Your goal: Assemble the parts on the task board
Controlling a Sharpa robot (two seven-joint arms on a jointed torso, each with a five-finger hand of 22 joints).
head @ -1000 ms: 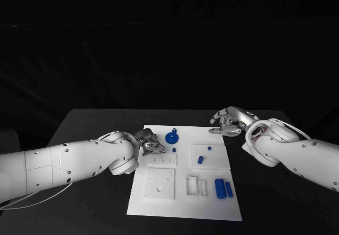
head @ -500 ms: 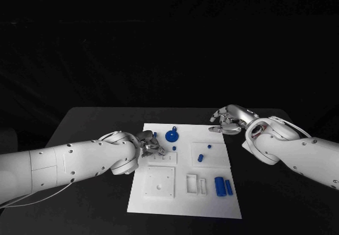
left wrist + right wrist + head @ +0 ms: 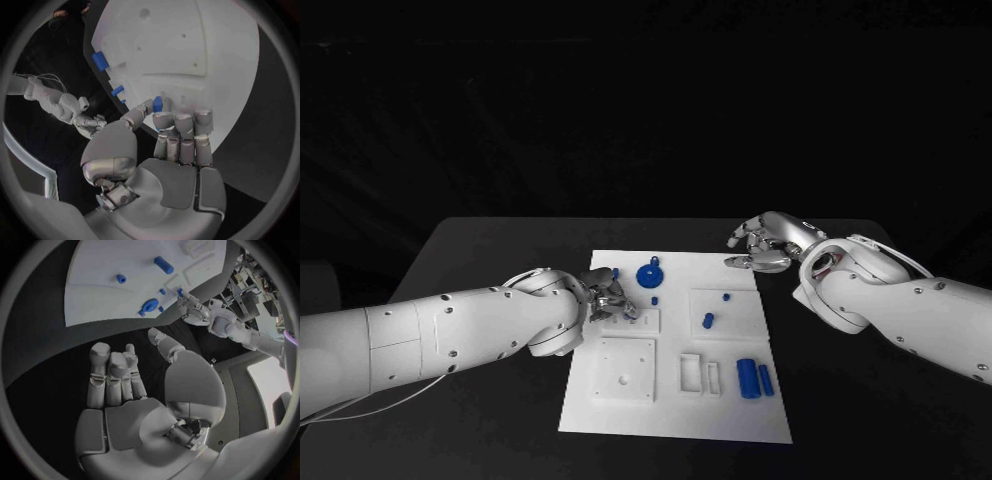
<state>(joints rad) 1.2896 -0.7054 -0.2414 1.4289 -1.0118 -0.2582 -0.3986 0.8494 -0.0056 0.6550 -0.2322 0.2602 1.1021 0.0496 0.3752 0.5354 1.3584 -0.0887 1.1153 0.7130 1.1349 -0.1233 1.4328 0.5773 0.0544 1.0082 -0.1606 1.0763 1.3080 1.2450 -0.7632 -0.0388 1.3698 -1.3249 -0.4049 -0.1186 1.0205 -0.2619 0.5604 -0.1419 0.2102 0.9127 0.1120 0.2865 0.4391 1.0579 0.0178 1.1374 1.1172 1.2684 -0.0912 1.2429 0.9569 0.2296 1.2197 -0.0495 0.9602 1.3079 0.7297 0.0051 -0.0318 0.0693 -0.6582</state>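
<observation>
Left hand forward, part between fingers.

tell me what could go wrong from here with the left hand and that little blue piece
The left hand pinches a small blue part only at its fingertips over the task board; such a thin hold could let it slip or tilt before seating. The hand hides the spot below from the head view, so misalignment may go unseen. The round blue part lies close by and could get nudged.
</observation>
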